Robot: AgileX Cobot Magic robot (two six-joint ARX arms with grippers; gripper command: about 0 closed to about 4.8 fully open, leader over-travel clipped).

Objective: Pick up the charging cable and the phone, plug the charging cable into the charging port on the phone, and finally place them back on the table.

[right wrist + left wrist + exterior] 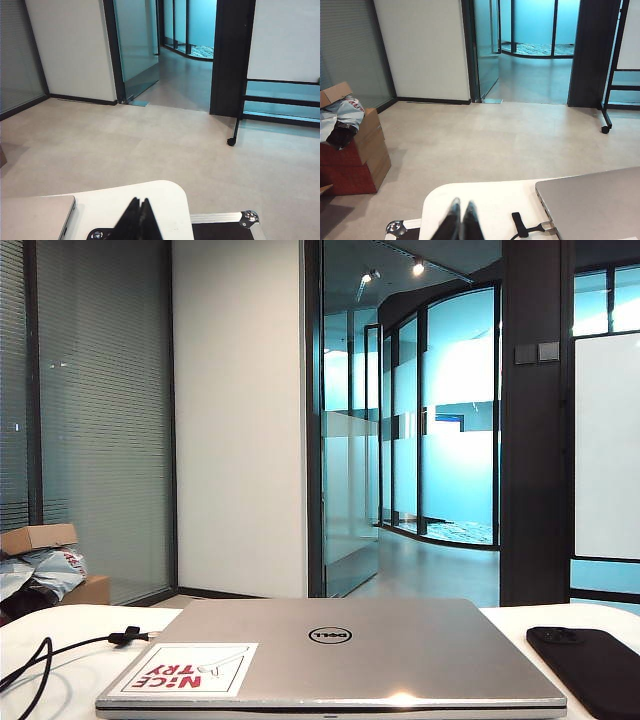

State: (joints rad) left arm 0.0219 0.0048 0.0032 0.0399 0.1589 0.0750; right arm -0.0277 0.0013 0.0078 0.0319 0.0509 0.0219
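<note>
Tabletop (40, 625): charging cable (45, 650) at left edge, phone (590, 668) at right edge, closed laptop (330, 655) between. Left gripper (461, 212), right gripper (139, 210): fingers pressed together, empty, over the far corners.

Only fingertips showed. The left gripper (461, 222) ended in two slim, glossy black fingers tapering to points, pressed together. The right gripper (139, 220) had two matte black wedge-shaped fingers, meeting in one sharp peak.

Low exterior and both wrist cameras share the laptop (335, 655).
</note>
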